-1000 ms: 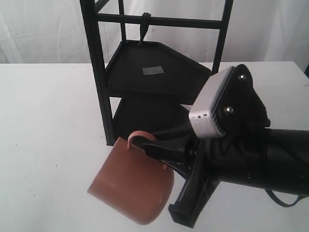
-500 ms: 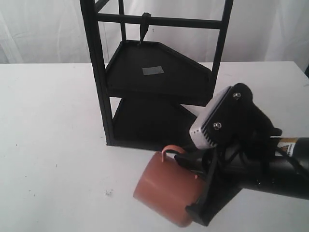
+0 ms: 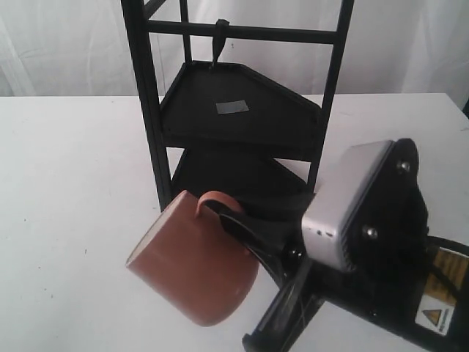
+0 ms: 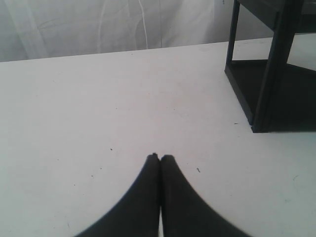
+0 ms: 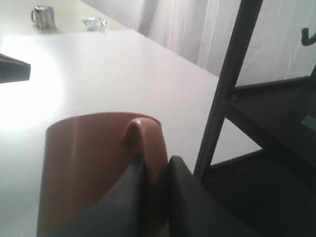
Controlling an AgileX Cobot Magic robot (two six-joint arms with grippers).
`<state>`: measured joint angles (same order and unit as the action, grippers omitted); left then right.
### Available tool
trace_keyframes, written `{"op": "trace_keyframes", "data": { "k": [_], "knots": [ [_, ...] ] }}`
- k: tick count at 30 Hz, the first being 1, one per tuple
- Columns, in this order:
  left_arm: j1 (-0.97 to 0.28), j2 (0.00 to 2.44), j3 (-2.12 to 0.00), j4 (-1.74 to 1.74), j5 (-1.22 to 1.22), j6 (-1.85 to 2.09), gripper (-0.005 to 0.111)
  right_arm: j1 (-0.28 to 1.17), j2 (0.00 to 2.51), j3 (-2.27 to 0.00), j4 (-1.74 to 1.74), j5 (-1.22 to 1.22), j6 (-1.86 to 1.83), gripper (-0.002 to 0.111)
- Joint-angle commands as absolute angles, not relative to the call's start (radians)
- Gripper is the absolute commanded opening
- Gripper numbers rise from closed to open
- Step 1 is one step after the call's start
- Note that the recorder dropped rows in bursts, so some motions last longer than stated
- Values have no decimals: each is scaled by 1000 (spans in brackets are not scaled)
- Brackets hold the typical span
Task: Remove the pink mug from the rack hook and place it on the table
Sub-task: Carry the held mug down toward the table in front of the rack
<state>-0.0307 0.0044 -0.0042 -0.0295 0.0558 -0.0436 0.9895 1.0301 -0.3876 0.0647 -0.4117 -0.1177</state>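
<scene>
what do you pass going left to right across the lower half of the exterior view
bare table -> pink mug, tilted -> right gripper clamped on its handle -> silver camera housing on the arm -> warning label

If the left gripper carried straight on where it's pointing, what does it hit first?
Nothing close, it seems: the left gripper, shut, points across the table toward the white curtain. The rack stands off to one side. Depth is unclear.
</scene>
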Motion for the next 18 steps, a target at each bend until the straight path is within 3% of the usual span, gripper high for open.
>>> {"op": "trace_keyframes", "data": {
  "k": [1,18],
  "knots": [
    [-34,0,0,-26,54,-46,0,998,1090,-327,-103,-625,33,0],
    [-34,0,0,-26,54,-46,0,777,1487,-223,-258,-1217,162,0]
  ]
}}
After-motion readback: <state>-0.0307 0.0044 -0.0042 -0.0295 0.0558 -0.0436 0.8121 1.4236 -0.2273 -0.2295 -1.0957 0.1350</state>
